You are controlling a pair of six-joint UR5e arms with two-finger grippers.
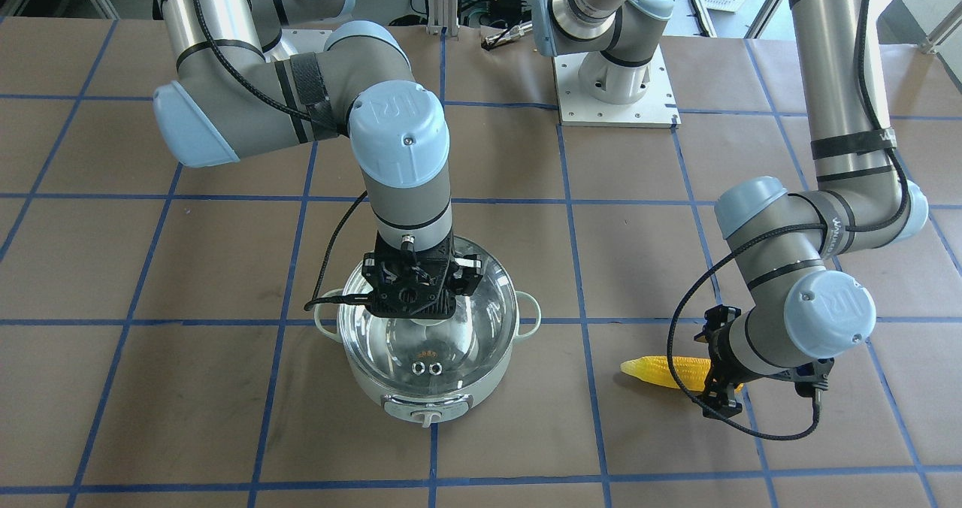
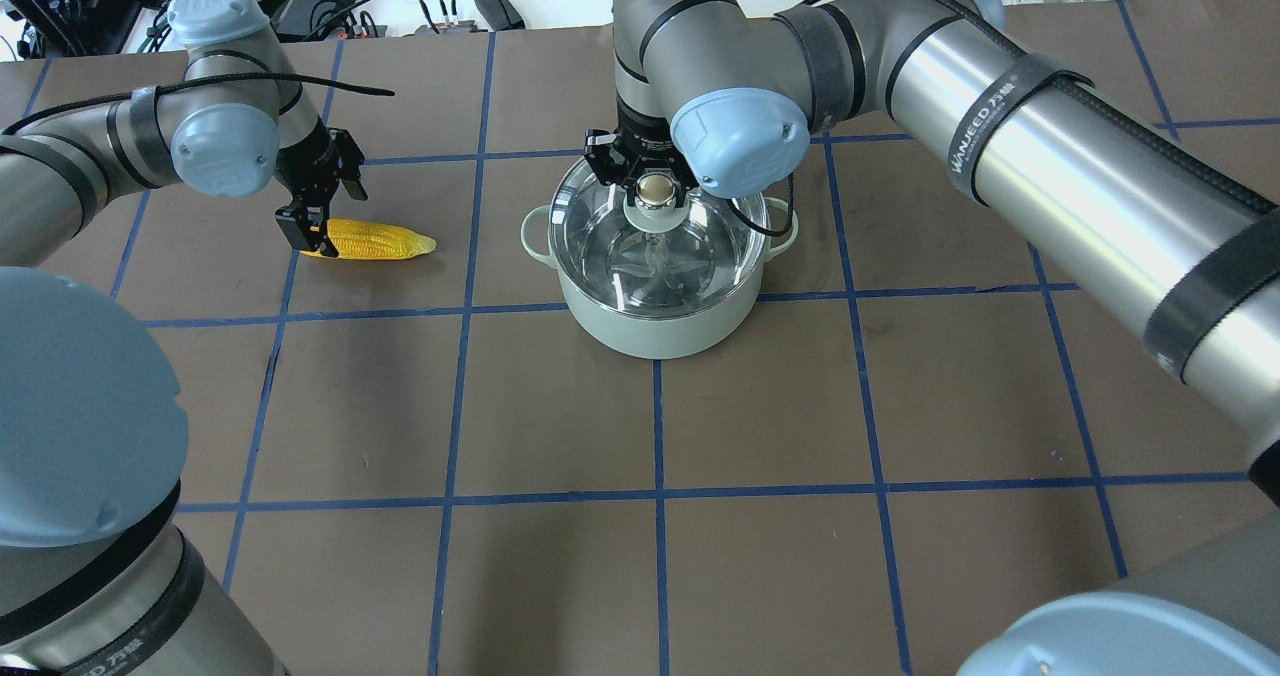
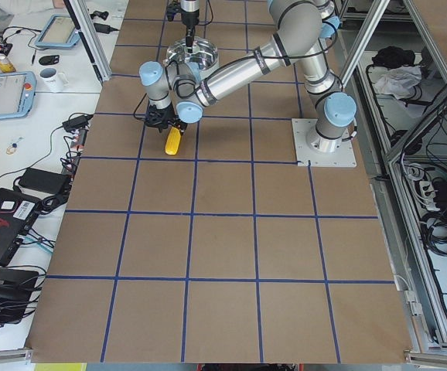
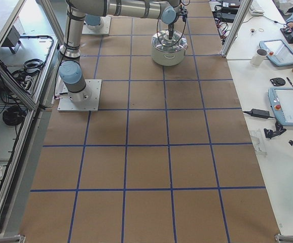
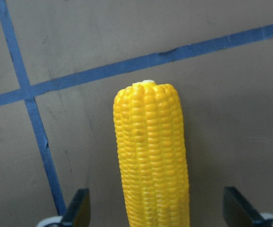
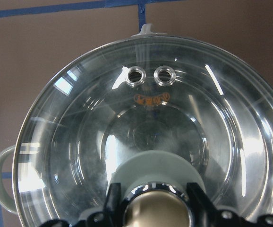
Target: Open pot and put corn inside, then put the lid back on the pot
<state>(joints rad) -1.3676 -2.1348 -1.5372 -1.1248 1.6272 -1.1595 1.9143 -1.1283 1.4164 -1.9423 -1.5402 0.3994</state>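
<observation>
Overhead exterior — left claw (image 2: pixel 322 218) spread astride yellow corn (image 2: pixel 385 242), right claw (image 2: pixel 656 189) pinching knob (image 2: pixel 656 186) of clear lid (image 2: pixel 600 228).

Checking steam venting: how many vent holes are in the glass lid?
2. One vent hole and the other sit side by side in the lid, toward the control knob. The right gripper hides part of the lid.

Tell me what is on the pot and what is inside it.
The lid covers the pot, right tool straddling its knob. Through the glass, only bare steel bowl shows; the centre disc hides the middle.
</observation>
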